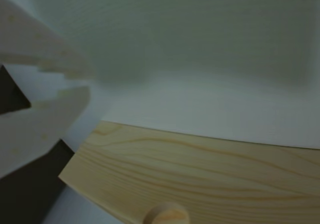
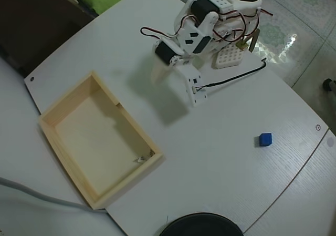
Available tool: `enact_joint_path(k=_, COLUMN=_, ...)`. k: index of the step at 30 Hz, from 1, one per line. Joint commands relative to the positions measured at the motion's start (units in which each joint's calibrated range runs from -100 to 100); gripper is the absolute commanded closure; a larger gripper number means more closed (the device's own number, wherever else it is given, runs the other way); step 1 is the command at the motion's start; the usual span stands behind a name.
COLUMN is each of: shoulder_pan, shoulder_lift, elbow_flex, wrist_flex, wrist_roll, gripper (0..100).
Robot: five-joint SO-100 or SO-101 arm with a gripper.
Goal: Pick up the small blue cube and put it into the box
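Observation:
The small blue cube (image 2: 265, 139) sits alone on the white table (image 2: 220, 157) at the right in the overhead view, far from everything else. The box (image 2: 151, 145), a shallow pale wood tray, lies at the left with nothing blue in it. My gripper (image 2: 156, 77) hangs over the table just past the box's upper right side, pointing down-left, far from the cube. In the wrist view the gripper (image 1: 89, 83) enters from the left, its fingers nearly meeting with nothing between them. The box's pale wood (image 1: 200, 169) fills the bottom of that view. The cube is out of the wrist view.
The arm's base and a white perforated block (image 2: 228, 57) stand at the top. A black cable (image 2: 231, 78) trails across the table beside them. A black round object (image 2: 199, 225) sits at the bottom edge. A grey cable (image 2: 31, 194) runs by the box's lower left.

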Motion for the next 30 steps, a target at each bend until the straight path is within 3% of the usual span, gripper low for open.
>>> enact_joint_path(k=1, shoulder_pan=0.0, shoulder_lift=-0.4, elbow_flex=-0.5, wrist_flex=-0.4, wrist_roll=-0.3, gripper=99)
enact_joint_path(k=23, shoulder_pan=0.1, shoulder_lift=-0.4, elbow_flex=-0.5, wrist_flex=-0.4, wrist_roll=-0.1, gripper=99)
enact_joint_path(k=30, shoulder_pan=0.6, shoulder_lift=-0.3, elbow_flex=-7.4, wrist_flex=0.2, wrist_roll=-0.2, gripper=99)
